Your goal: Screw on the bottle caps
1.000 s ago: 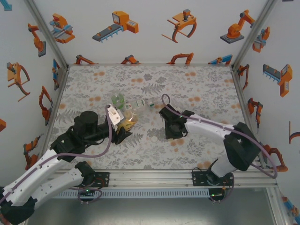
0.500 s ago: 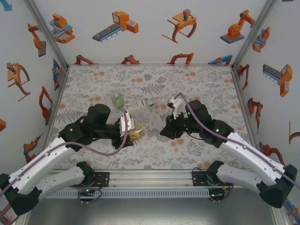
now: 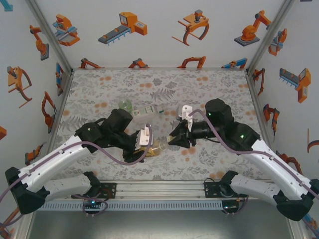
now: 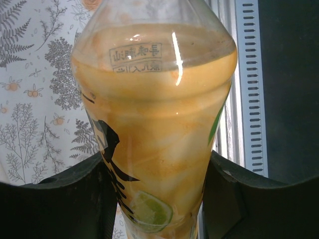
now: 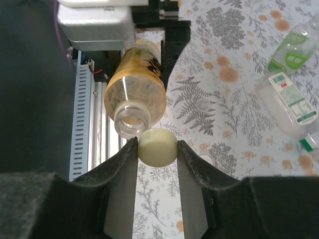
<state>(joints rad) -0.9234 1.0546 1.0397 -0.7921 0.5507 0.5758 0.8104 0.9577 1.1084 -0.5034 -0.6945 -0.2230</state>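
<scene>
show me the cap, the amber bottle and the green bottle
cap [image 5: 157, 147], right wrist view, middle of its pale side
amber bottle [image 5: 135, 89], right wrist view, middle of its body
green bottle [image 3: 125, 105], top view, its body

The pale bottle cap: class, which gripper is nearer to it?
Right. The right gripper clamps the pale cap between its fingers; the left gripper is farther off, holding the amber bottle whose open mouth is beside the cap.
</scene>
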